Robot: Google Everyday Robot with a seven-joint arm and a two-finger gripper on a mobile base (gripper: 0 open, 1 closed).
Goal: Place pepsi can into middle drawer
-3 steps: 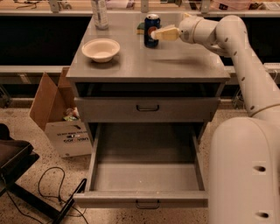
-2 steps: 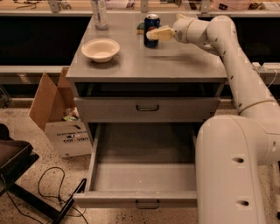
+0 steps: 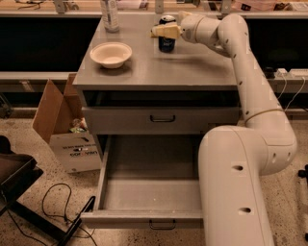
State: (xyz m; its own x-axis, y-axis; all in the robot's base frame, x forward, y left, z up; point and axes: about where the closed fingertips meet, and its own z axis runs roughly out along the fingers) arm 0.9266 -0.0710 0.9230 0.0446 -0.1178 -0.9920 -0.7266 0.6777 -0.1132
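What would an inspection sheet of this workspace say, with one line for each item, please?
Surface: grey cabinet top, flat; it holds the can, a bowl and a bottle.
Job's things: pepsi can upright at the back of the top, not yet in the drawer; middle drawer pulled open, nothing seen on its visible floor.
Clutter: white bowl upright, front left of the can; clear bottle at the back left.
Hand: hand at the can's upper part, reaching from the right; the arm covers the drawer's right side.
Cables: black cable loops on the floor, left of the drawer.
Surroundings: open cardboard box left of the cabinet; closed drawer front above the open one.
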